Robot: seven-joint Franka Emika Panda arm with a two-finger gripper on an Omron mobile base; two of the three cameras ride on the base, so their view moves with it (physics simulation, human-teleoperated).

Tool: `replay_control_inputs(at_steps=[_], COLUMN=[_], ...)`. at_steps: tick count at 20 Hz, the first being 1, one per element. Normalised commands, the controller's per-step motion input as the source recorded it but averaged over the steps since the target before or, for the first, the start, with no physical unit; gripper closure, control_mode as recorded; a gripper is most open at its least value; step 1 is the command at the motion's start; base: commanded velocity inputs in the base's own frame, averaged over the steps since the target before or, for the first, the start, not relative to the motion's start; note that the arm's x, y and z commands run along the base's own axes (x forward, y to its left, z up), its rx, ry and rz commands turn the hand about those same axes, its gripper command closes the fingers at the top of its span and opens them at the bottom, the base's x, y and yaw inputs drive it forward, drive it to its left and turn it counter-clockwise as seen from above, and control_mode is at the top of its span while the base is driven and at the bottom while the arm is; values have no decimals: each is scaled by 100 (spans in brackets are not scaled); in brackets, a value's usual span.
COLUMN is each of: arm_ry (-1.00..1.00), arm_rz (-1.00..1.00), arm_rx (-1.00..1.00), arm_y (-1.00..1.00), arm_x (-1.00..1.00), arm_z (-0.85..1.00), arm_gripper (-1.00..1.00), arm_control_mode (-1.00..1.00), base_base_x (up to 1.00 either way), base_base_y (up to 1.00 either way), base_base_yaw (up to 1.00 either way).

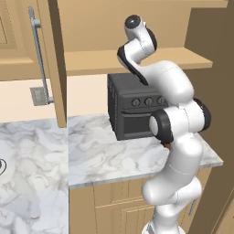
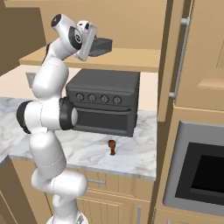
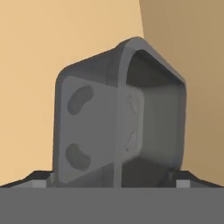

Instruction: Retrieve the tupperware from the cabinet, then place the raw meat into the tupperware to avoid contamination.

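The tupperware [image 2: 102, 45], a small dark grey tub, rests on the bottom shelf [image 2: 127, 59] of the open cabinet [image 2: 175, 61]. In the hand view the tupperware [image 3: 122, 118] is turned on its side and looms very close. My gripper [image 2: 91, 43] is raised into the cabinet, right at the tub's near end. It [image 3: 112, 180] is open, with one dark fingertip [image 3: 40, 178] left of the tub and the other to its right. The raw meat [image 2: 112, 147], a tiny reddish-brown piece, lies on the marble counter [image 2: 87, 151] in front of the toaster oven.
A big dark grey toaster oven [image 2: 105, 103] with knobs stands on the counter under the shelf. An open cabinet door [image 1: 57, 59] with a grey bar handle [image 1: 39, 55] juts out at the left. A built-in oven [image 2: 201, 173] sits at the right.
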Motion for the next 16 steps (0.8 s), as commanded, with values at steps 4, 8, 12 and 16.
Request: replay_control_inputs(at_steps=[4, 8, 12, 16], arm_ry=[0, 0, 0, 0], arm_rz=[2, 2, 2, 0], arm_rx=[2, 3, 2, 0], arm_y=[-7, -4, 0, 0], arm_x=[26, 18, 12, 6], arm_z=[-14, -14, -15, -12], arm_gripper=[-100, 100, 100, 100], arm_control_mode=[-100, -100, -100, -100], base_base_x=[0, 0, 0, 0], base_base_y=[0, 0, 0, 0], base_base_yaw=[0, 0, 0, 0])
